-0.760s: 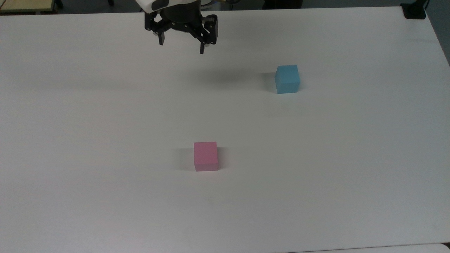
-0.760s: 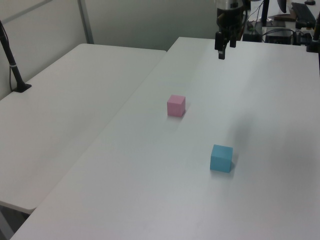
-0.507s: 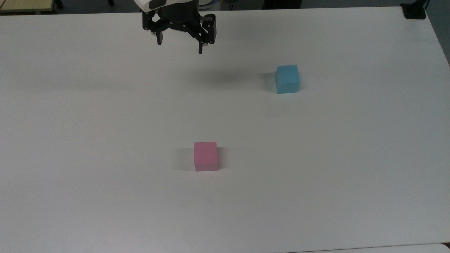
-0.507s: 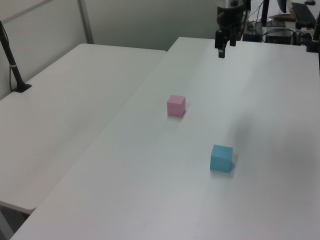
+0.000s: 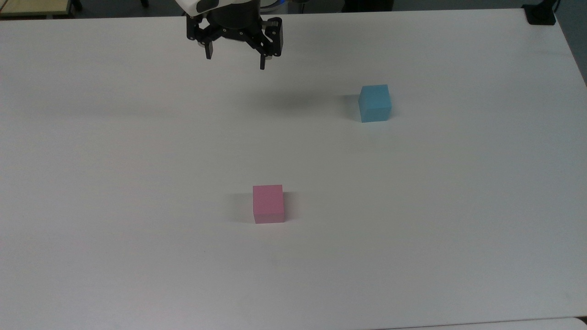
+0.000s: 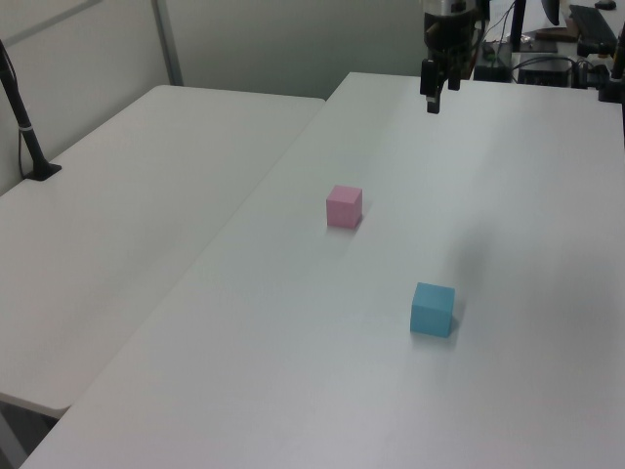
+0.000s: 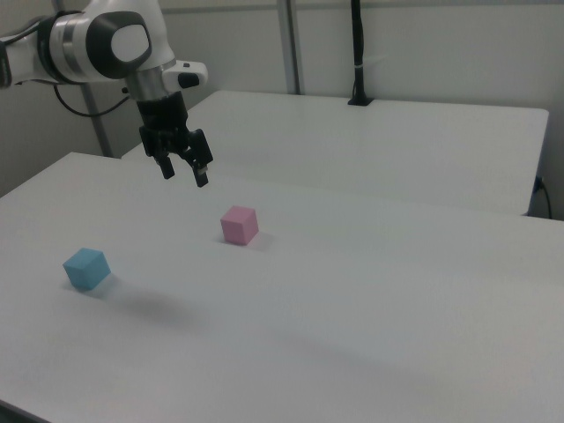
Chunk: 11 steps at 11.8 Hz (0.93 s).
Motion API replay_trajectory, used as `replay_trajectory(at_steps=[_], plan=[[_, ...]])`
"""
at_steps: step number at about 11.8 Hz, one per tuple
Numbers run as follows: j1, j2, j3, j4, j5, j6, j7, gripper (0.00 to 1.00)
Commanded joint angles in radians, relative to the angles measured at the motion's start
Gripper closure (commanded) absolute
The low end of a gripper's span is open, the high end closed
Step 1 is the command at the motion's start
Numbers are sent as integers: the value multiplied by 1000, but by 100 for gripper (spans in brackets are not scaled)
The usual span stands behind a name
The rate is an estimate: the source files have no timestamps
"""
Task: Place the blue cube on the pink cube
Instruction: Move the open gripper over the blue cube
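The light-blue cube (image 5: 375, 103) rests on the white table (image 5: 137, 183) toward the top view's right; I also see this blue cube (image 6: 433, 309) (image 7: 86, 268) in the left and right views. The pink cube (image 5: 268, 204) (image 6: 344, 206) (image 7: 239, 225) sits alone near the table's middle. My gripper (image 5: 235, 62) (image 6: 433, 104) (image 7: 184, 174) hangs high above the table near its far edge in the top view, well apart from both cubes. It is open, with nothing between its black fingers.
A second white table (image 6: 137, 195) adjoins on the left view's left, with a black post (image 6: 24, 122) clamped at its edge. A black mount (image 5: 540, 13) sits at the top view's upper right corner. Cables and equipment (image 6: 566, 49) lie behind the arm.
My gripper has kept its height and stayed open. Both cubes remain where they were.
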Motion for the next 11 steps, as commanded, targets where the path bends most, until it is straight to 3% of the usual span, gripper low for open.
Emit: replay_trajectory(at_steps=[1,5,8,11], plan=[[42,17,6,12,9,-25,-7,0],[253,74,2,12,12,9,78,0],[363,120,2,-10,55,33,163,0],[427,127,5,-113,63,156,242,0]])
